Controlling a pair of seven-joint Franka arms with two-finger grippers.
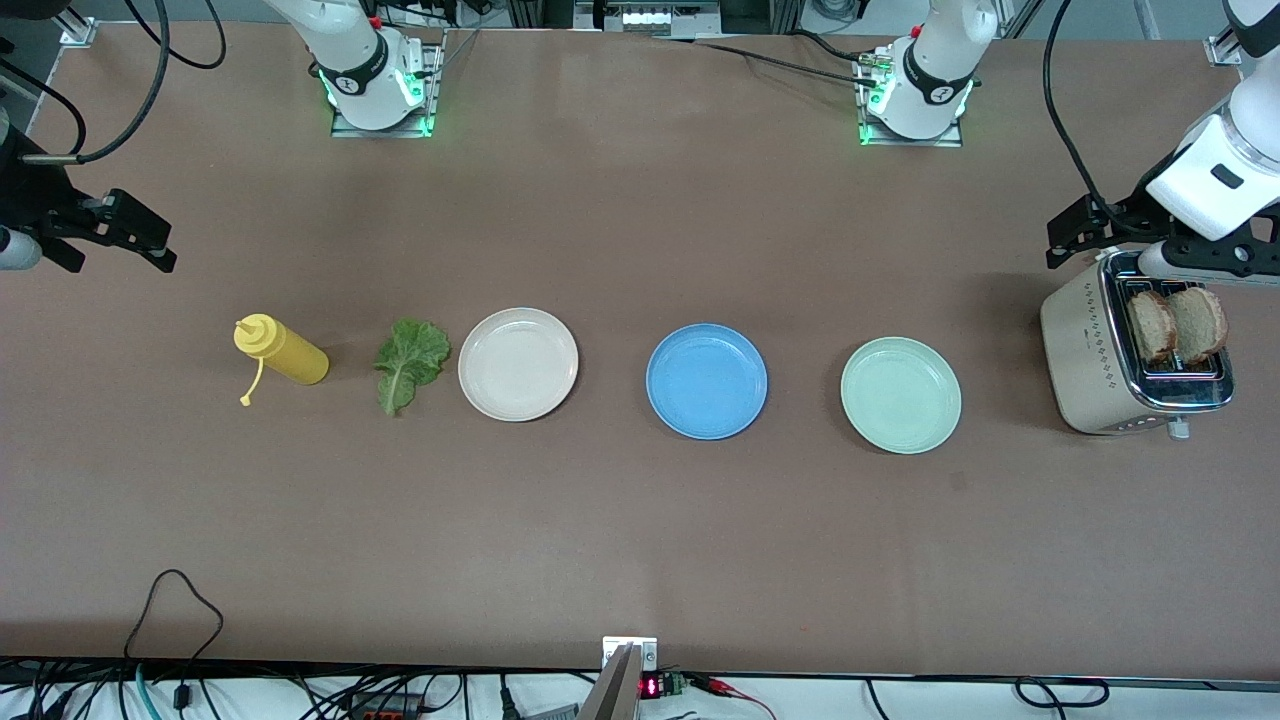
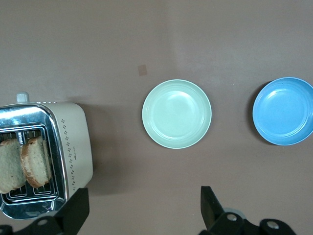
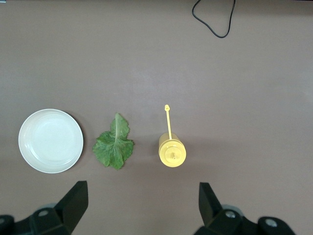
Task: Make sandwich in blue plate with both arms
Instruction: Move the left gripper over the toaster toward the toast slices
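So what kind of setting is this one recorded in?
Probably a robotics lab bench staged as a kitchen: arm bases bolted to a brown table, cables along its edge, and a toaster holding bread slices beside three plates.

A: Does any writing show on the table?

B: Hardly any. At the bottom edge of the front view, in the middle, a small black electronic module (image 1: 650, 687) shows red lit digits, but they cannot be made out.

A: And on the robots?

B: At the top of that view, the right arm (image 1: 360, 70) and the left arm (image 1: 935, 80) each wear a black band with a round white emblem, and its sign is too small to tell.

A: And the beige and chrome toaster (image 1: 1085, 350)?

B: Its side has rows of dots and a tiny dark mark, which is illegible. No word, brand or number can be read.
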